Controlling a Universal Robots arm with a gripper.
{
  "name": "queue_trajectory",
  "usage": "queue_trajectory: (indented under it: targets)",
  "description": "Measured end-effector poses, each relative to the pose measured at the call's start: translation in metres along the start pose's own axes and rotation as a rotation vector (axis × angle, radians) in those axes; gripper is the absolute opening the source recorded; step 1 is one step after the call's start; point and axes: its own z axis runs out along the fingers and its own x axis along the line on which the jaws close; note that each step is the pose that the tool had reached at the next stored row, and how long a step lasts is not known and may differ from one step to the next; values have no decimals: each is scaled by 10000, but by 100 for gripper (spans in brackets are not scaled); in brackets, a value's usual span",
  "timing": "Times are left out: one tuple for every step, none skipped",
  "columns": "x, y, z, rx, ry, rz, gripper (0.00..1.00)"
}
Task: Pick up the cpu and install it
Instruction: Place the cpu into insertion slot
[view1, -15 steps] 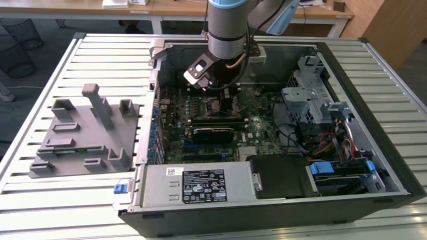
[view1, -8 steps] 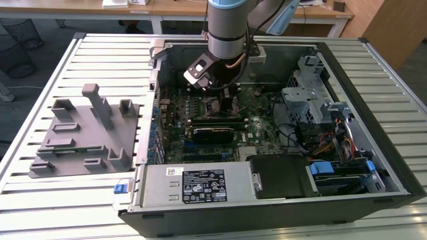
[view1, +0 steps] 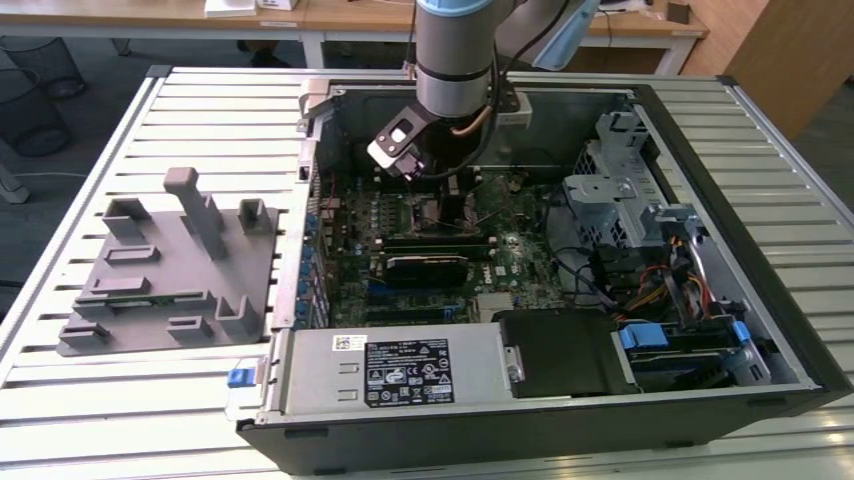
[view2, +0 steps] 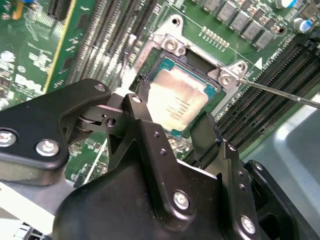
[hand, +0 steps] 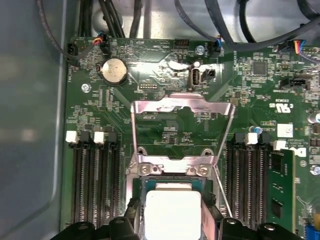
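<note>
At the exterior view's left, the grey fixture plate (view1: 167, 265) lay on the slatted table (view1: 80, 130), well apart from my work. Right of it stood the open computer case (view1: 747, 150). My arm (view1: 454, 50) reached down into it, over the motherboard (view1: 400, 270). In both wrist views my gripper (view2: 174, 105) (hand: 172, 222) was part open around the cpu (view2: 180, 97) (hand: 172, 207), with one finger (view2: 142, 100) at one edge and the other at the opposite edge. The cpu lay flat inside the socket (view2: 160, 65), its silvery top upward. The metal load plate (hand: 182, 106) stood folded open beside the socket, and memory slots (hand: 95, 180) ran on both sides of it. At the exterior view's right were the drive cage (view1: 621, 190) and some coloured cables (view1: 654, 280).
</note>
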Motion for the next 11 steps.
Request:
queue_trajectory:
  targets:
    - [-3, 0, 0, 1, -42, -2, 60]
    - [-5, 0, -1, 3, -74, -3, 60]
    - [-5, 0, -1, 3, -96, -3, 60]
    - [-5, 0, 1, 2, -110, -4, 60]
    - [-6, -1, 3, 3, -115, -4, 60]
    - [-6, -1, 4, 4, -119, -5, 60]
    - [-6, -1, 5, 3, -119, -5, 60]
    - [-5, -1, 6, 3, -118, -5, 60]
    - [-5, -1, 6, 3, -119, -4, 58]
    - [-6, -1, 5, 5, -121, -4, 58]
    - [-6, -1, 6, 4, -120, -4, 53]
